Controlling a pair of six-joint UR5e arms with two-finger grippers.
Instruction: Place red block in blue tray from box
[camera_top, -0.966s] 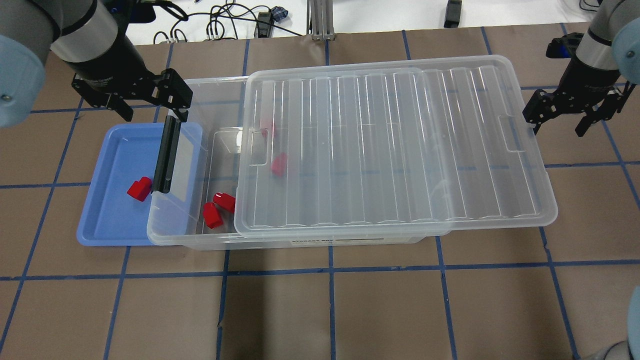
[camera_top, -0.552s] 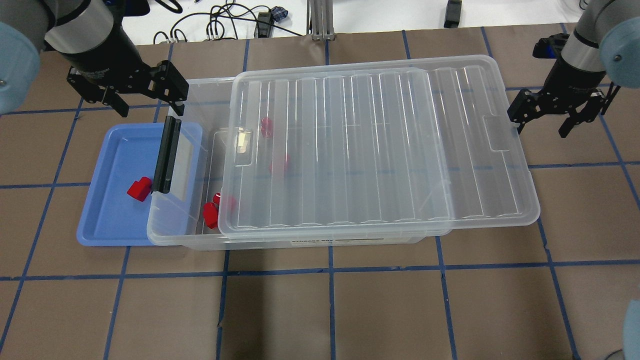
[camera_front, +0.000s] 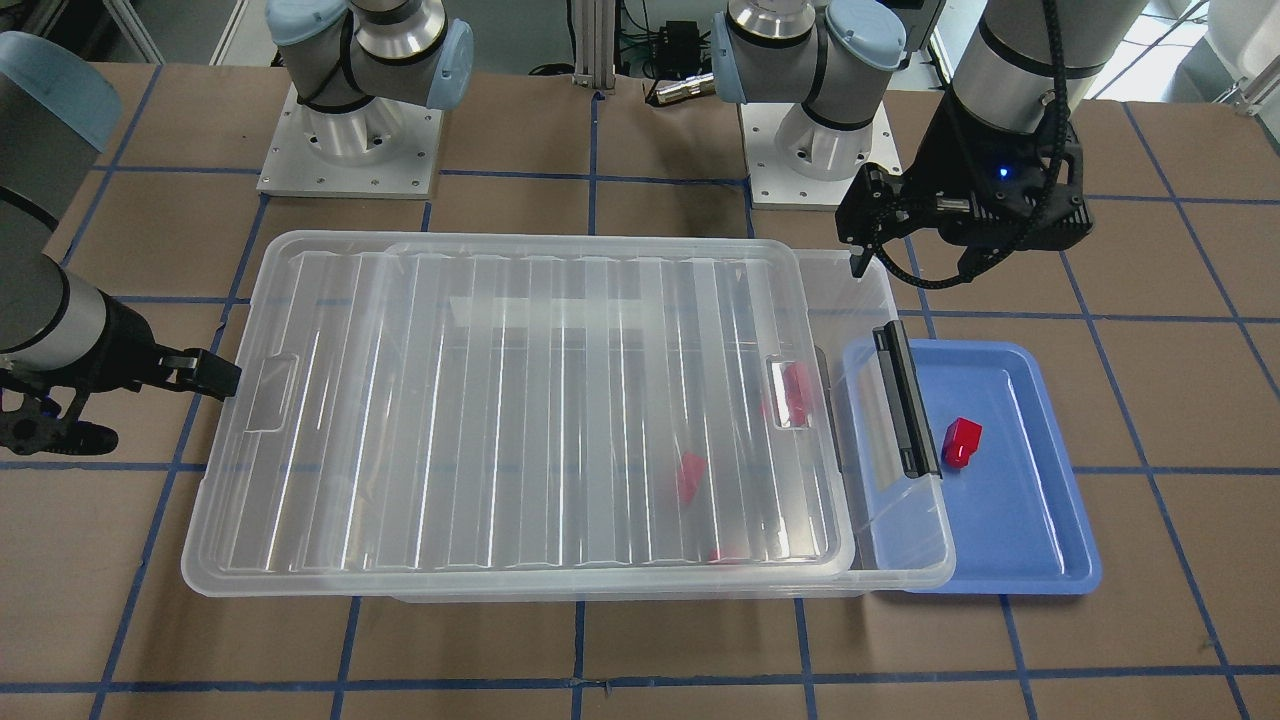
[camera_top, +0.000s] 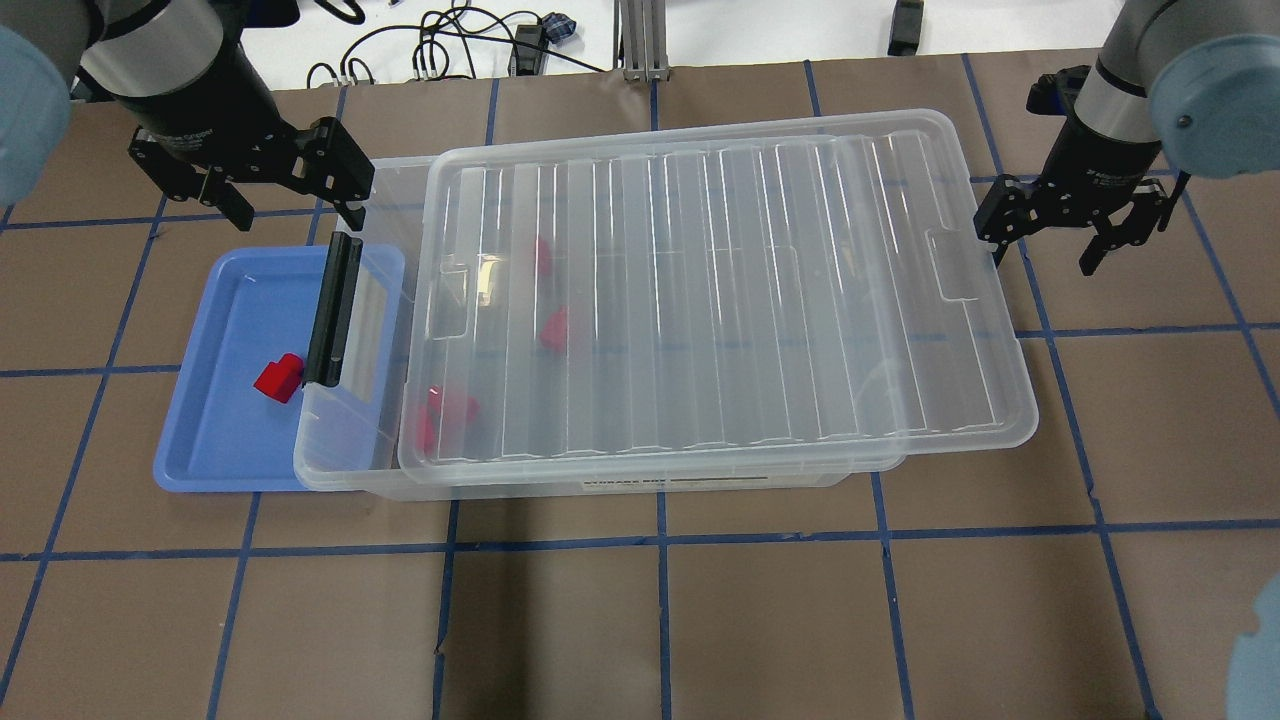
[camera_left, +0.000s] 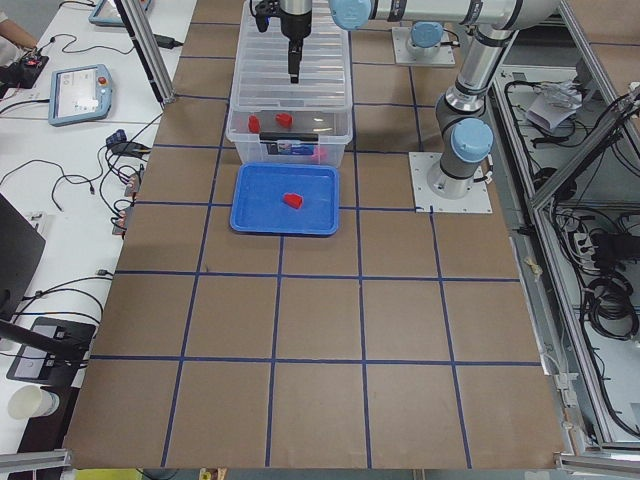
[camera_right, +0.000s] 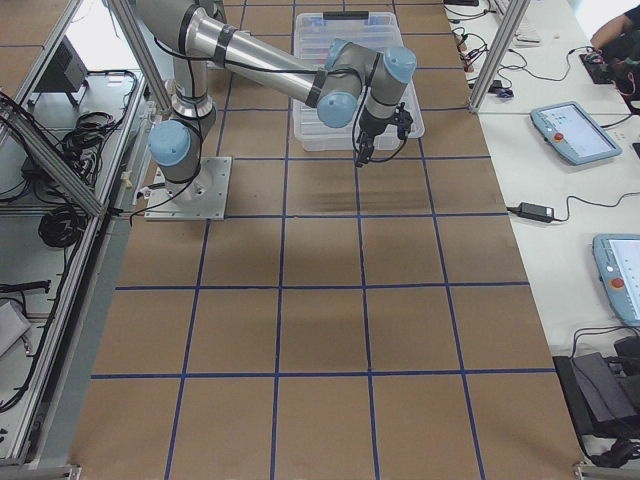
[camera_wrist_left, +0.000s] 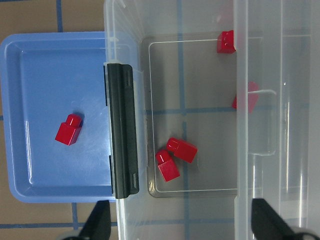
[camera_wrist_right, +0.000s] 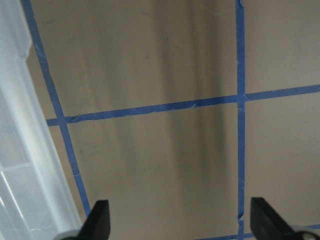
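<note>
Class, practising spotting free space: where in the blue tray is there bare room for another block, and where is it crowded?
Bare floor lies between the red block and the blue tray's rim farthest from the robot, and along the long rim opposite the box. It is crowded beside the box, whose black latch overhangs the tray near the block.

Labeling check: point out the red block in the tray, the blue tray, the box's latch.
red block (camera_top: 278, 378), overhead view, top face.
blue tray (camera_top: 228, 310), overhead view, bare floor.
black latch (camera_top: 334, 310), overhead view, bar's middle.
</note>
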